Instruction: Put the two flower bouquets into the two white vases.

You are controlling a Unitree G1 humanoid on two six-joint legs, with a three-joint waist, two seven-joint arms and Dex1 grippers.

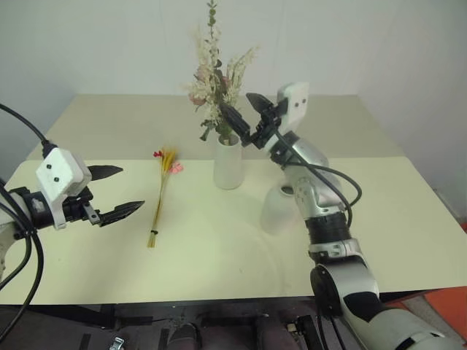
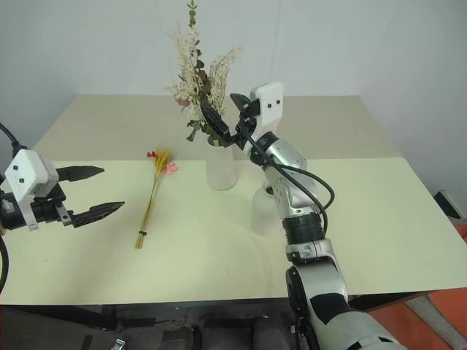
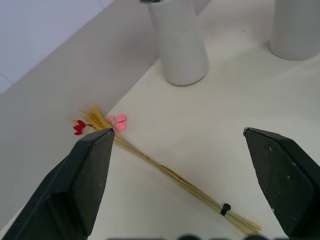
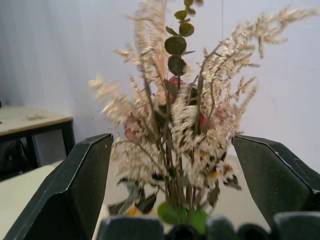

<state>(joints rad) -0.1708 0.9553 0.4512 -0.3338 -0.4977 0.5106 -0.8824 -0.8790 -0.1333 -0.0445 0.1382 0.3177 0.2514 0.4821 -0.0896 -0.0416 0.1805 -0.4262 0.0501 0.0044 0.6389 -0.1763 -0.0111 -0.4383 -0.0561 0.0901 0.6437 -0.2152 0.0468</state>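
- The bushy bouquet, cream plumes and green leaves, stood in the tall vase.
- The slim yellow-stemmed bouquet lay flat on the table.
- Both claws, left and right, gaped empty.

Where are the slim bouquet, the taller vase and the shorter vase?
slim bouquet (image 1: pixel 159 204), left eye view, mid-stem.
taller vase (image 1: pixel 228 166), left eye view, body.
shorter vase (image 2: pixel 263 213), right eye view, left side.

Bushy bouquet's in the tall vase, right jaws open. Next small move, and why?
Probably bring the left gripper down over the slim bouquet to grasp it. Its jaws are open and aimed that way, the stems lie flat on the table, and the shorter vase stands empty. The right gripper holds nothing.
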